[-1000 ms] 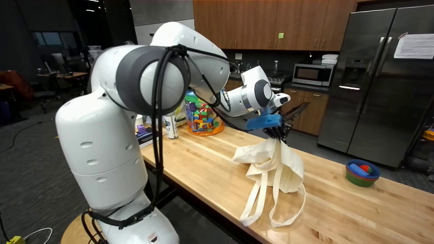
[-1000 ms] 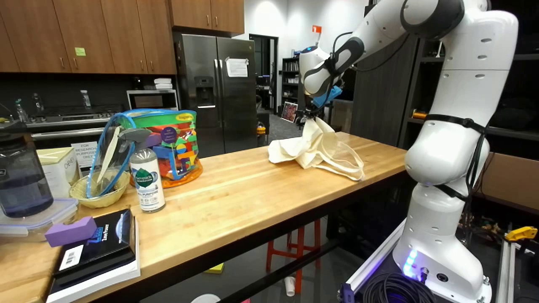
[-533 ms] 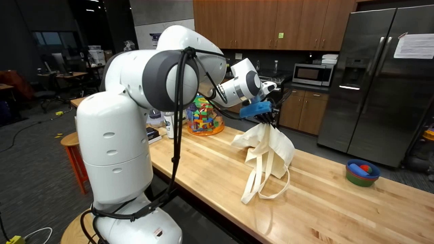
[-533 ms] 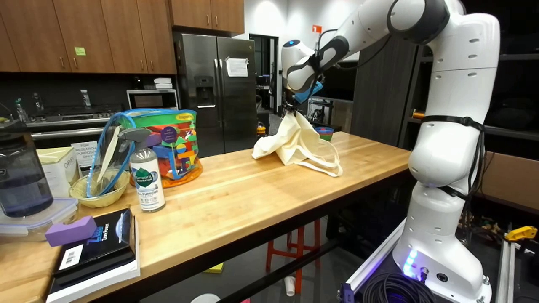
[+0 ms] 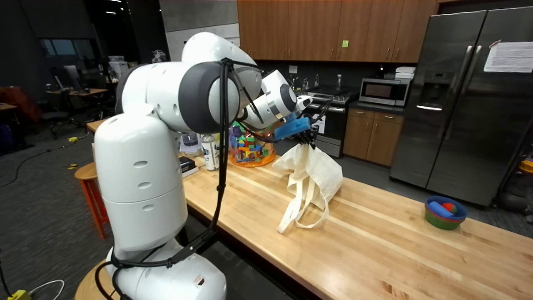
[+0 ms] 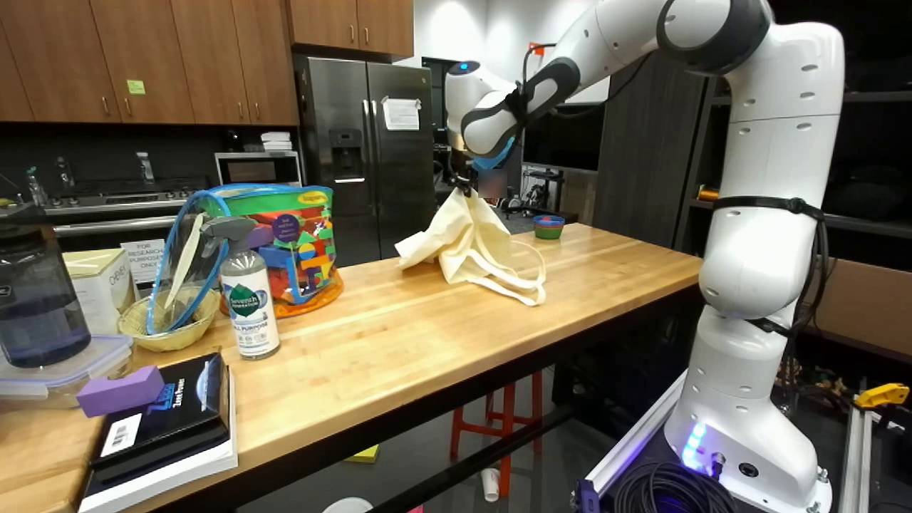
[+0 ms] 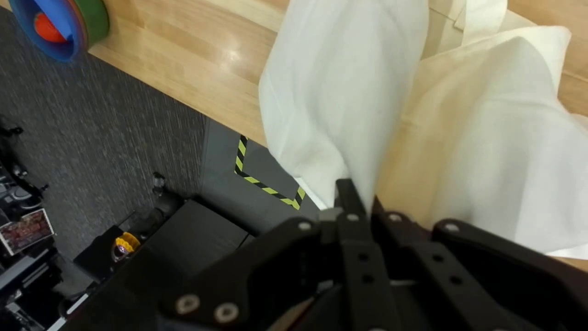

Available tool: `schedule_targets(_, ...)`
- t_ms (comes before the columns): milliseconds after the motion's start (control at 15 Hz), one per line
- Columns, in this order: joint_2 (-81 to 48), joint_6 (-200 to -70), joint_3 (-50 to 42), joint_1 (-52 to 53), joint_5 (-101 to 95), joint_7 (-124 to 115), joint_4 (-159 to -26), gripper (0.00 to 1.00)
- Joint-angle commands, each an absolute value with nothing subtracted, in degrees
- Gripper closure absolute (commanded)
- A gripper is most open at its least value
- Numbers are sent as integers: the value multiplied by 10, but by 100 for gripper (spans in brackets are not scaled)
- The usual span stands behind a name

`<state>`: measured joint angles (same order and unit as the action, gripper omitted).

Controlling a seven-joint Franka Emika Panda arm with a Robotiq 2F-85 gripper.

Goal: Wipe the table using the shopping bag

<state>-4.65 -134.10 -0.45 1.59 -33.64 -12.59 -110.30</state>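
A cloth bag (image 6: 463, 239) droops onto the wooden table (image 6: 370, 324). From it, in an exterior view, bowls (image 6: 548, 232) sit near three o'clock, a toy bag (image 6: 296, 253) at nine, a spray bottle (image 6: 249, 306) past eight, a book (image 6: 171, 468) at eight.

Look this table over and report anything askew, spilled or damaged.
The purple block looks askew: it sits crosswise on the black box and seems to overhang its edge. The shopping bag is rumpled, but held in the gripper, that fits. No spill shows on the visible table.
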Motion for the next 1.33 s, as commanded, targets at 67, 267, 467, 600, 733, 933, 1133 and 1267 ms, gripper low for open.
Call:
schedule_targets(67, -10, -1343, 17, 43, -367, -145, -1136, 100)
schedule_targets(267, 12, -1345, 35, 55, -355, -134, -1161, 100)
schedule_targets(467, 47, -1347, 54, 66, -359, -139, -1208, 100)
schedule_targets(600, 70, -1343, 62, 66, -359, -147, -1241, 100)
schedule_targets(733, 94, -1337, 66, 58, -362, -160, -1277, 100)
schedule_targets(933, 140, -1318, 55, 34, -360, -183, -1342, 100)
schedule_targets(1133, 185, -1297, 39, -2, -359, -200, -1404, 100)
schedule_targets(1267, 213, -1283, 25, -31, -359, -204, -1440, 100)
